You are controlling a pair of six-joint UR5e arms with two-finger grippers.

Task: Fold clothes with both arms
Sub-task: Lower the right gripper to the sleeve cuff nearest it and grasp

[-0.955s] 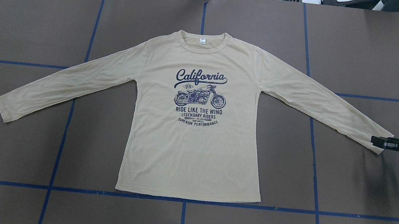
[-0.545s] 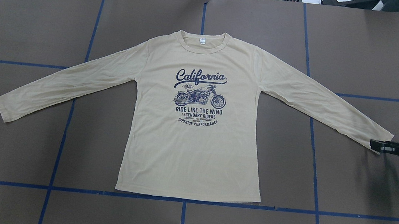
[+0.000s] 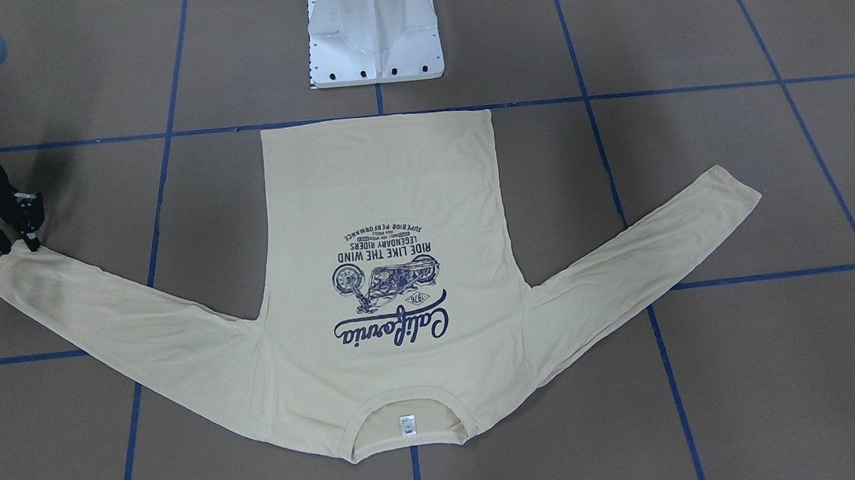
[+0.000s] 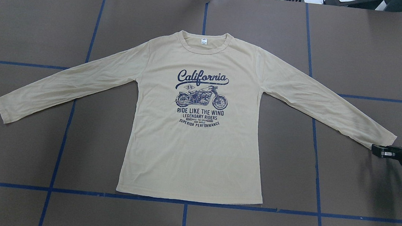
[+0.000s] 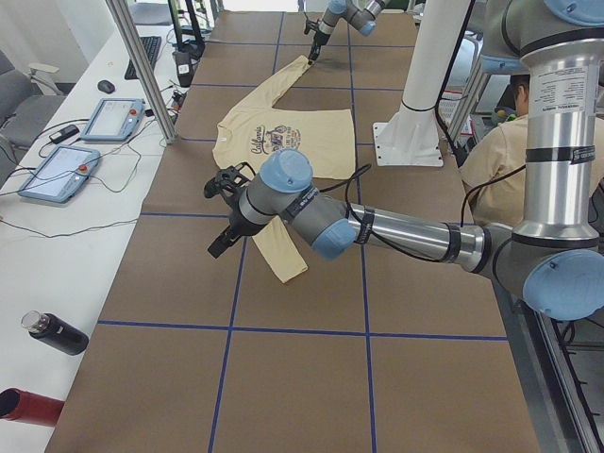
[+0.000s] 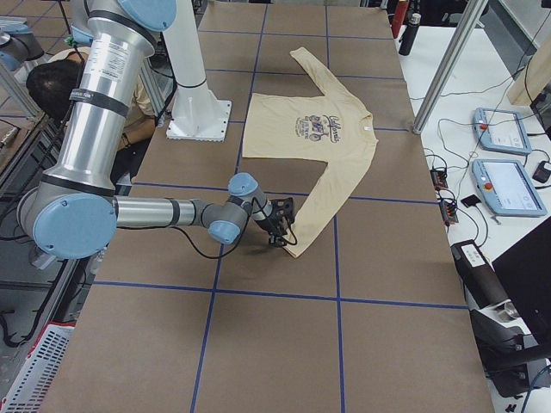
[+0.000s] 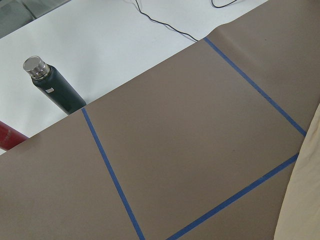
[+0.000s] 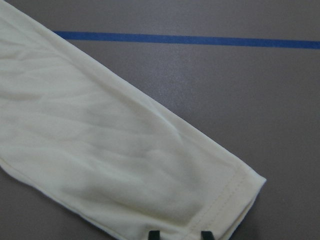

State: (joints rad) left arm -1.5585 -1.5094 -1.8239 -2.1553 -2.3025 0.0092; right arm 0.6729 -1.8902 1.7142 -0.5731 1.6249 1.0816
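0 folds are done; the shirt (image 4: 196, 157) lies flat. At 1 cuff (image 8: 235, 195) the right claw (image 3: 16, 245) is half open and closing. For the left claw (image 5: 217, 248), I cannot tell.

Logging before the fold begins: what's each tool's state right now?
Left tool: cannot tell, seen only in a side view.
Right tool: half open and closing, at the shirt cuff.

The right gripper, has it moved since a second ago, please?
Yes: the right gripper has slid slightly down the overhead view, toward the robot, away from the horizontal blue tape line.
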